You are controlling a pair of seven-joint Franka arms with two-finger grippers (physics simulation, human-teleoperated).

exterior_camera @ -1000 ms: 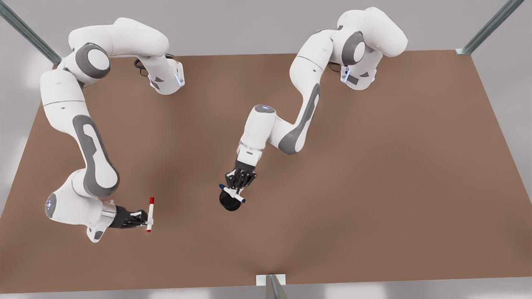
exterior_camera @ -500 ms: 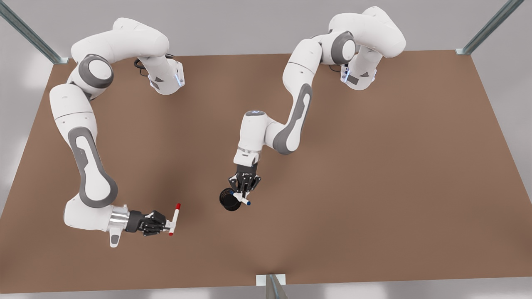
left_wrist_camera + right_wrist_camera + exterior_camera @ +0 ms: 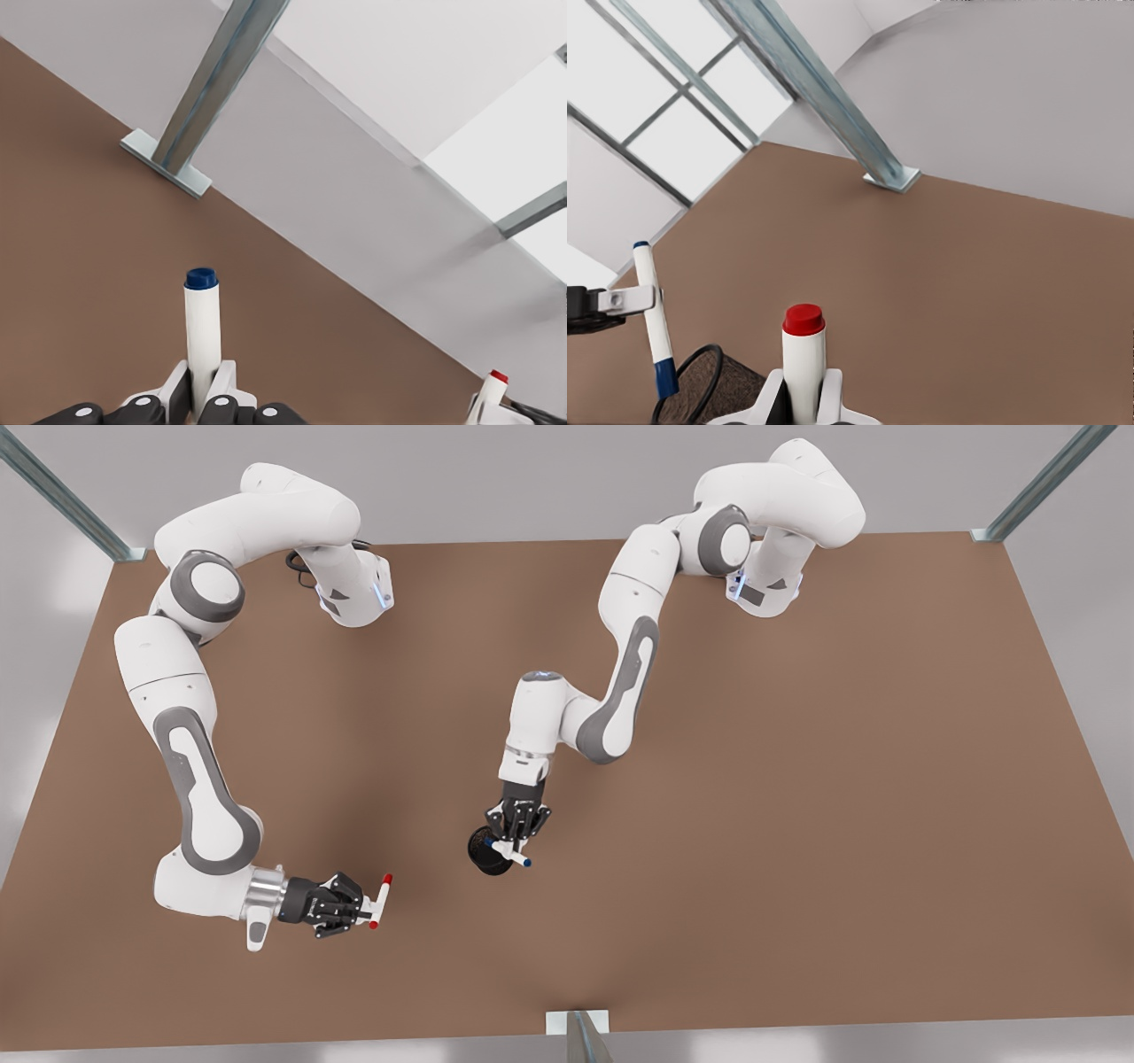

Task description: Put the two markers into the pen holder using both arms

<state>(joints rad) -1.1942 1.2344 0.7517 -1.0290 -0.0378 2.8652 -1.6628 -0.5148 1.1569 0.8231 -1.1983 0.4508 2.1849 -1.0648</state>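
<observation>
Left gripper (image 3: 511, 848) clamps blue marker (image 3: 512, 854) at mid-barrel, poised right over pen holder (image 3: 485, 854) near table (image 3: 797, 779) centre; marker tilted, lower blue end at holder's rim (seen from right wrist view, cap dips just inside mesh wall). Left arm folded in zigzag from base at far edge, forearm pointing down.

Right gripper (image 3: 368, 908) grasps red marker (image 3: 380, 901) across barrel, wrist horizontal, well apart from holder toward front view's left; arm bowed in wide arc along table's side.
</observation>
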